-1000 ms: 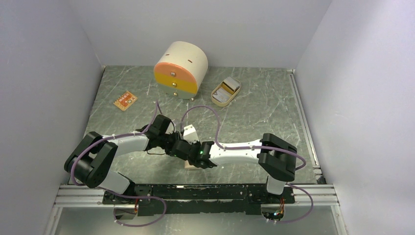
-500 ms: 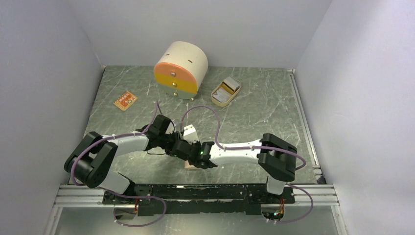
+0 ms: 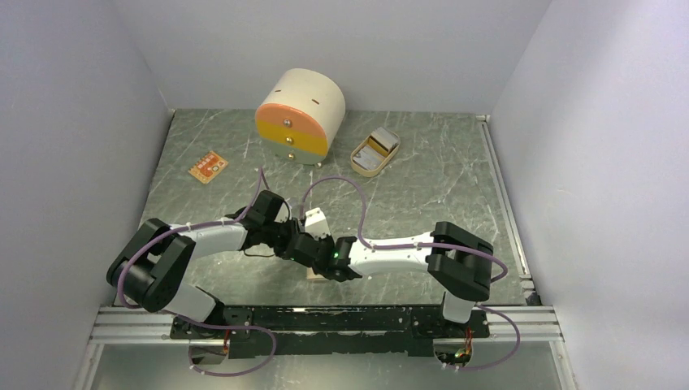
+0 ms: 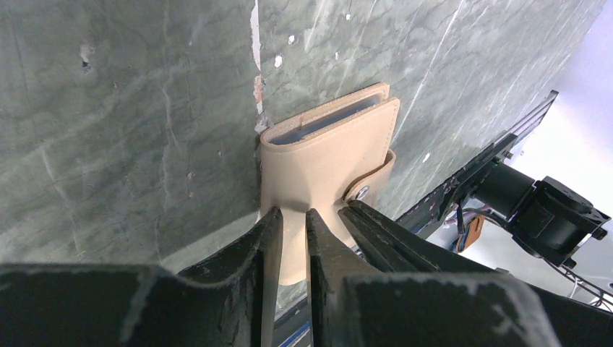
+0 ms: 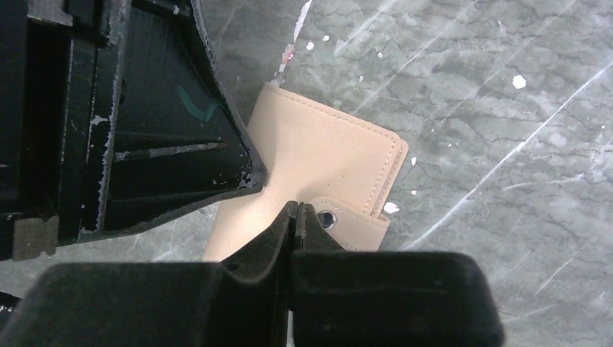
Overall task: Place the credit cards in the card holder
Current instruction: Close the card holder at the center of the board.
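Reaching inward, both arms meet low near the front of the table (image 3: 422, 187); the left gripper (image 4: 293, 224) clamps the card holder (image 4: 325, 152), and the right gripper (image 5: 293, 213) sits closed at its snap tab (image 5: 347, 224). From overhead, the wrists mostly hide it.

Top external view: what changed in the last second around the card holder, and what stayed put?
The right tool finished closing, its tips by the snap tab of the card holder, and its wrist edged slightly away from the left arm. Unchanged: the left tool pinching the card holder, the drawer box, the oval tray and the orange card.
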Robot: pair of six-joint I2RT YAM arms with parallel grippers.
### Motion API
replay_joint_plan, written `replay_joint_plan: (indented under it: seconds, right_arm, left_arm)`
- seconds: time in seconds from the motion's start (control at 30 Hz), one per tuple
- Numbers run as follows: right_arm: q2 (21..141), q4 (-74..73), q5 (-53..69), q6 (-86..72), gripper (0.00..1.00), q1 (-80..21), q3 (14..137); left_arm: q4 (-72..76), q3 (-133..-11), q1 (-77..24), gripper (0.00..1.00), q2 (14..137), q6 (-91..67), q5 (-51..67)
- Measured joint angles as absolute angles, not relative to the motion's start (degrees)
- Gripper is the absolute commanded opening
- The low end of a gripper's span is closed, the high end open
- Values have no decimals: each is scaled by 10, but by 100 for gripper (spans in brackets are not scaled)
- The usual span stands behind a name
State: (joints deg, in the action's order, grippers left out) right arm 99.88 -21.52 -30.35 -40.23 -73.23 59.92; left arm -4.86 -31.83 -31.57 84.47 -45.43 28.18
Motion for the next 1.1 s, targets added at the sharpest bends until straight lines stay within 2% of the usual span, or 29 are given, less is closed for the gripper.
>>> replay_joint_plan:
  seconds: [0.1, 0.23, 0.3, 0.57, 0.7, 0.9, 1.1]
  right_arm:
    - [999, -208, -300, -402, 2, -732, 596]
    - [999, -203, -296, -401, 23, -732, 596]
    - [996, -203, -292, -401, 26, -733, 596]
    - [883, -196, -288, -411, 27, -726, 566]
    - [864, -182, -277, -423, 27, -711, 527]
    - [869, -153, -245, -438, 25, -686, 476]
    - [861, -89, -199, -451, 24, -659, 419]
  left_arm:
    - [-49, -318, -316, 24, 845, -454, 282]
    - [-48, -318, -316, 24, 845, -454, 282]
    - [-48, -318, -316, 24, 845, -454, 282]
    - [-47, -318, -316, 28, 845, -455, 283]
    - [-47, -318, -316, 29, 843, -454, 285]
    - [-78, -341, -333, 23, 824, -454, 281]
    - [-85, -373, -336, 21, 841, -450, 273]
